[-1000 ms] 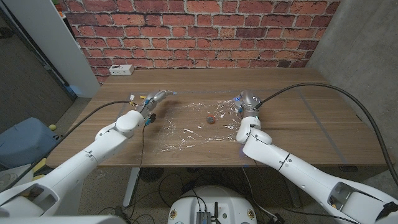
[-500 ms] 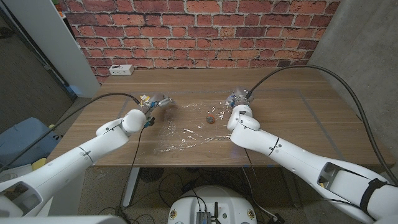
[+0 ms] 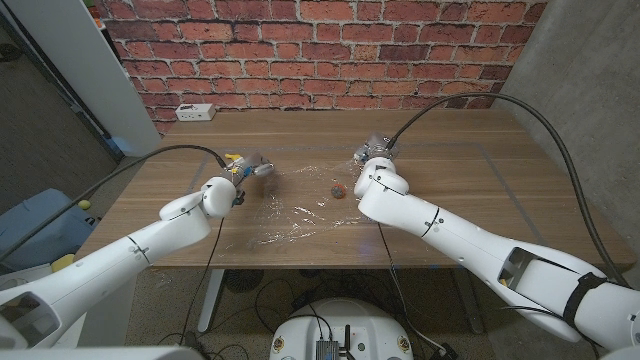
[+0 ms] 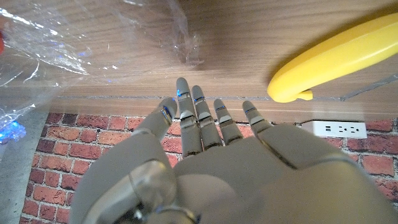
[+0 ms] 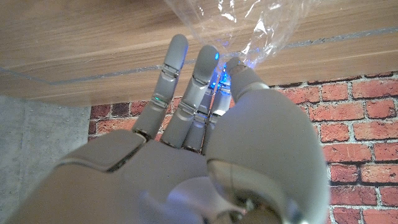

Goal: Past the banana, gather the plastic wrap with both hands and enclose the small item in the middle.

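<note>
A crumpled sheet of clear plastic wrap (image 3: 295, 210) lies on the middle of the wooden table (image 3: 480, 190), and a small red item (image 3: 339, 190) sits on its far right part. My left hand (image 3: 252, 168) hovers at the wrap's far left edge, fingers straight and holding nothing; in the left wrist view its fingertips (image 4: 186, 93) stop just short of the wrap (image 4: 56, 43). A yellow banana (image 4: 336, 59) lies beside that hand. My right hand (image 3: 372, 158) is at the wrap's far right corner. There the wrap (image 5: 249, 18) narrows to a bunch pinched between thumb and fingers (image 5: 202, 74).
A white power strip (image 3: 196, 112) lies at the table's far left, in front of the brick wall. Cables run from both wrists across the table. Bare wood spreads to the right of my right hand and along the far edge.
My right hand has slid left toward the red item, and the wrap's right edge has drawn in with it. My left hand has shifted slightly toward the wrap.
</note>
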You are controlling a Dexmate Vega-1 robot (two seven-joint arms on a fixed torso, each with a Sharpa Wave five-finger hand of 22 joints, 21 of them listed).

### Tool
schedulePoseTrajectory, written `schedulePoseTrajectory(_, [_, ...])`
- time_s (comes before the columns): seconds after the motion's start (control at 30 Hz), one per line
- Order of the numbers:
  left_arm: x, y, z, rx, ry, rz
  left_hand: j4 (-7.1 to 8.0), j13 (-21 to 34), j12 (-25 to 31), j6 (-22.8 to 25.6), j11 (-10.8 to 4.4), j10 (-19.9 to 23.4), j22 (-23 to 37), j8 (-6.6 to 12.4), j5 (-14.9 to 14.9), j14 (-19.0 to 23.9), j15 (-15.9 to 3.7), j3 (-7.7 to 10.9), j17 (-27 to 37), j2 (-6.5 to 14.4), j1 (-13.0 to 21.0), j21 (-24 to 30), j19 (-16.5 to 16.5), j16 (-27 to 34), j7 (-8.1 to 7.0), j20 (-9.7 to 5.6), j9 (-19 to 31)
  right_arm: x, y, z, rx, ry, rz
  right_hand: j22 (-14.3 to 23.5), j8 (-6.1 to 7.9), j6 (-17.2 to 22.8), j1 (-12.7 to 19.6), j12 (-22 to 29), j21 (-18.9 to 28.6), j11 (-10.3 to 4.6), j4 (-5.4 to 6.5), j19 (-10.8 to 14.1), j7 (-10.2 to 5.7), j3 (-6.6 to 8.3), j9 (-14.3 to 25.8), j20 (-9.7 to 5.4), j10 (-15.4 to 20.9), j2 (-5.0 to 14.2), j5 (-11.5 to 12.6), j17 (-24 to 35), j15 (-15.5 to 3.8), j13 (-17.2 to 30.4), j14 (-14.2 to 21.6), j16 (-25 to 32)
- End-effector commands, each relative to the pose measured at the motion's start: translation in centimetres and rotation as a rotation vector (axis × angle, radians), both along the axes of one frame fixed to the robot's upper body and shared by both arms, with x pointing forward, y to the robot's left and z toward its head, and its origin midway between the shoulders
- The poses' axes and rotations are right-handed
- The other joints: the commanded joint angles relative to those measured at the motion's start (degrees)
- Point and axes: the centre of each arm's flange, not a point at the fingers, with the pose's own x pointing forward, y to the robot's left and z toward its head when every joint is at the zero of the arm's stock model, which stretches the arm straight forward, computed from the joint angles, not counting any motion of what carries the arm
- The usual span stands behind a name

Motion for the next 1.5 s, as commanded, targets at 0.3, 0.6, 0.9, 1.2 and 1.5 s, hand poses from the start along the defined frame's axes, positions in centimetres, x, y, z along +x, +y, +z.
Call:
schedulePoseTrajectory(0.3, [-0.1, 0.4, -0.3, 0.049, 0.013, 0.052, 0.14, 0.2, -0.3, 0.1, 0.54, 0.3, 0.2, -0.45, 0.7, -0.2, -1.94, 0.95, 0.0, 0.0, 1.1, -0.4, -0.5, 0.0, -0.16, 0.35, 0.4, -3.0, 3.4, 1.4, -0.008, 0.017, 0.051, -0.3, 0.79, 0.9, 1.8, 0.4, 4.3, 0.68, -0.01, 4.0, 1.15, 0.43, 3.3, -2.62, 2.2, 0.44, 1.5, 7.7, -0.41, 2.1, 7.3, 7.3])
schedulePoseTrajectory(0.6, [0.0, 0.6, -0.3, 0.068, 0.031, 0.066, 0.31, 0.2, -0.5, 0.1, 0.46, 0.6, 0.2, -0.68, 0.7, -0.1, -2.08, 1.22, 0.0, 0.0, 1.4, -0.5, -0.6, 0.1, -0.25, 0.36, 0.4, -3.7, 4.9, 1.3, -0.005, 0.037, 0.115, -0.5, 0.88, 0.9, 1.6, 0.4, 5.1, 0.95, 0.17, 4.7, 1.23, 0.74, 3.5, -3.2, 2.5, 0.38, 1.7, 9.4, -0.35, 2.5, 8.1, 8.1])
schedulePoseTrajectory(0.9, [0.2, 1.1, -0.8, 0.062, 0.032, 0.068, 0.51, 0.3, -0.8, 0.0, 0.38, 0.8, 0.3, -1.05, 0.9, 0.1, -2.0, 1.85, 0.0, 0.2, 2.1, -0.5, -0.4, 0.1, 0.11, 0.47, 0.4, -3.7, 6.5, 1.7, 0.029, 0.074, 0.229, -0.8, 1.23, 1.3, 1.5, 0.5, 6.4, 1.65, 0.16, 6.2, 1.92, 1.33, 3.8, -3.99, 3.4, 0.02, 2.0, 11.9, -0.34, 3.1, 9.4, 9.1])
schedulePoseTrajectory(1.2, [0.0, 1.9, -1.4, 0.045, 0.029, 0.069, 0.61, 0.3, -1.0, -0.2, 0.18, 0.8, 0.3, -1.33, 0.9, 0.0, -2.01, 2.15, 0.0, 0.2, 2.4, -0.5, -0.4, 0.1, -0.03, 0.55, 0.4, -3.2, 8.0, 2.1, 0.084, 0.098, 0.343, -1.0, 1.31, 1.4, 1.4, 0.5, 7.3, 1.94, 0.12, 7.4, 2.57, 1.92, 4.1, -4.88, 4.2, -0.36, 1.9, 13.7, -0.33, 3.4, 10.5, 9.8])
schedulePoseTrajectory(1.5, [-0.1, 2.5, -1.7, 0.035, 0.022, 0.065, 0.8, 0.3, -1.4, -0.6, 0.07, 0.5, 0.3, -1.7, 0.9, -0.1, -2.03, 2.29, 0.0, 0.0, 2.7, -0.6, -0.3, 0.0, -0.32, 0.62, 0.4, -2.9, 9.5, 1.9, 0.11, 0.079, 0.438, -1.5, 2.1, 2.4, 2.0, 1.3, 8.5, 2.57, -0.16, 9.5, 4.12, 3.83, 5.5, -5.52, 6.9, -0.9, 2.6, 17.1, -0.25, 4.0, 12.3, 11.1])
